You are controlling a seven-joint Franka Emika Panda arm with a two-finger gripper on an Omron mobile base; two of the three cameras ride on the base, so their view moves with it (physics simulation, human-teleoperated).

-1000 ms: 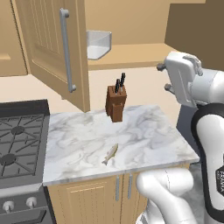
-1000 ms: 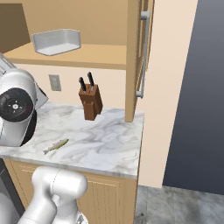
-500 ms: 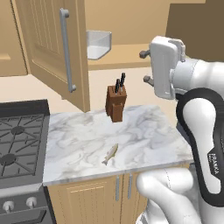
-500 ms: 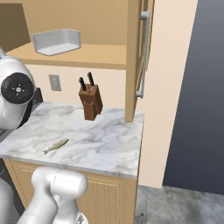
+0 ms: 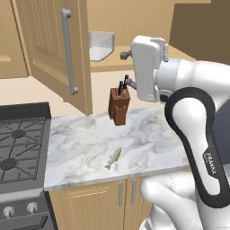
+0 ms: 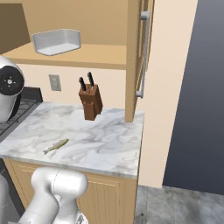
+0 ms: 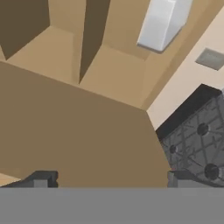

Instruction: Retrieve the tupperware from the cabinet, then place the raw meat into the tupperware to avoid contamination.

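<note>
The gripper (image 7: 109, 181) is sitting raised in front of the open cabinet (image 5: 54, 54), level with its shelf. In the hand view its two dark fingertips (image 7: 41, 178) are standing far apart at the bottom edge with nothing between them, so the hand is wide open and holding nothing.

The tub (image 7: 162, 22) is lying well ahead of the fingers and off toward the upper right of the hand view, resting on the cabinet shelf (image 6: 74, 54); the hand is not touching it. In the left base view the tub (image 5: 99, 46) is showing just past the edge of the open door (image 5: 67, 67), to the left of the hand's white housing and a little above it. In the right base view the tub (image 6: 57, 41) is sitting near the left end of the shelf.

The fish (image 5: 113, 158) is lying flat on the marble counter (image 5: 81, 148), well below the hand and nearer the front edge. The knife block (image 5: 119, 105) is standing on the counter below the hand, between the fish and the wall. The stove (image 7: 197, 140) is showing dark at the right side of the hand view, past the cabinet's lower corner.
</note>
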